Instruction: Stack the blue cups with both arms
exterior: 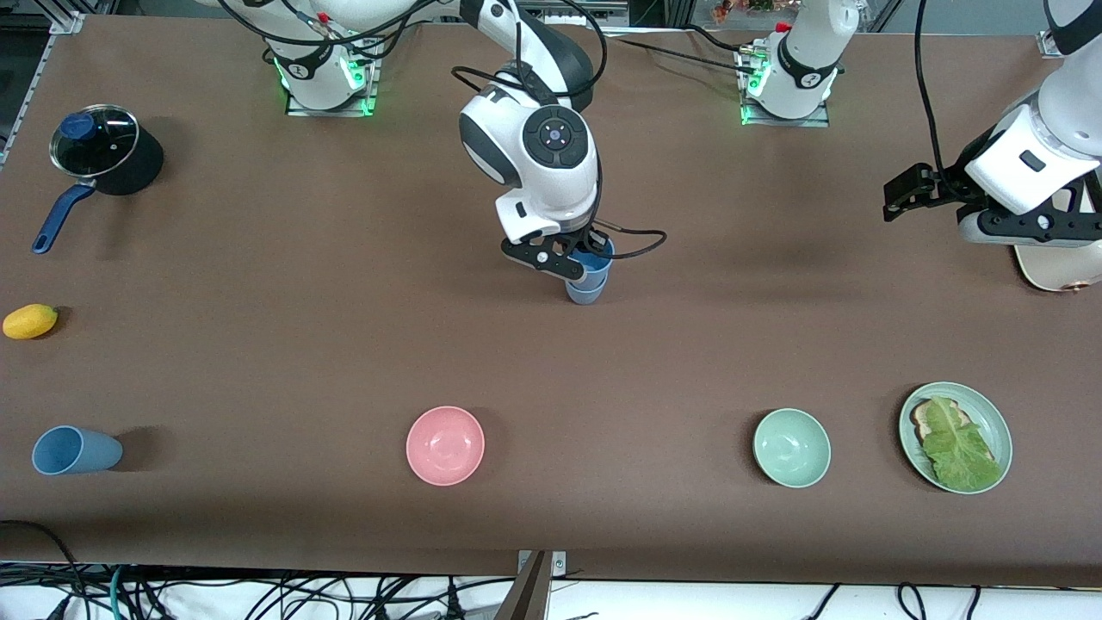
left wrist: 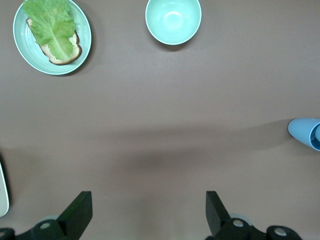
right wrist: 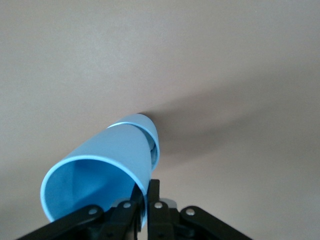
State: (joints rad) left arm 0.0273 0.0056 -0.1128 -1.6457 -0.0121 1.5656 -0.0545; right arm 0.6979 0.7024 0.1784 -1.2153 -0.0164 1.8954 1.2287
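My right gripper (exterior: 578,263) is in the middle of the table, shut on the rim wall of a mid-blue cup (exterior: 592,258), one finger inside and one outside. In the right wrist view the gripper (right wrist: 147,187) pinches that cup (right wrist: 100,165), whose lower part sits in a second blue cup (right wrist: 150,132) standing on the table (exterior: 585,293). Another blue cup (exterior: 76,450) stands upright near the front camera, toward the right arm's end. My left gripper (exterior: 900,194) (left wrist: 148,200) is open and empty, waiting above the table at the left arm's end. The stacked cups show at the edge of the left wrist view (left wrist: 305,134).
A pink bowl (exterior: 445,445), a green bowl (exterior: 792,448) and a green plate with bread and lettuce (exterior: 990,413) stand near the front camera. A dark pot with a blue handle (exterior: 103,151) and a yellow fruit (exterior: 30,321) are at the right arm's end. A cream object (exterior: 1055,271) lies under the left arm.
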